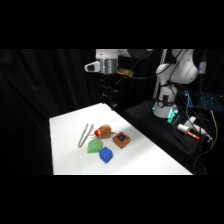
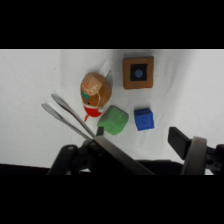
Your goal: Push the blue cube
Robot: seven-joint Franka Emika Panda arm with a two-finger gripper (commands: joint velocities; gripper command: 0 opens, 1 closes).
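The blue cube [image 1: 106,155] [image 2: 143,119] is small and bright blue, and it sits on the white table [image 1: 70,160] near the front of a cluster of objects. It lies close beside a green rounded lump [image 1: 95,146] [image 2: 113,120]. My gripper [image 1: 107,94] [image 2: 139,136] hangs high above the table, well clear of everything. It is open and holds nothing. In the wrist view the cube lies just beyond the gap between the fingers, a little nearer the right finger [image 2: 178,138].
A brown block with a blue top mark [image 1: 121,139] [image 2: 138,72] and a brown rounded toy with a red part [image 1: 104,131] [image 2: 95,90] lie behind the cube. Metal tongs [image 1: 85,135] [image 2: 67,115] lie left of the toy. The arm's base [image 1: 167,102] stands at the right.
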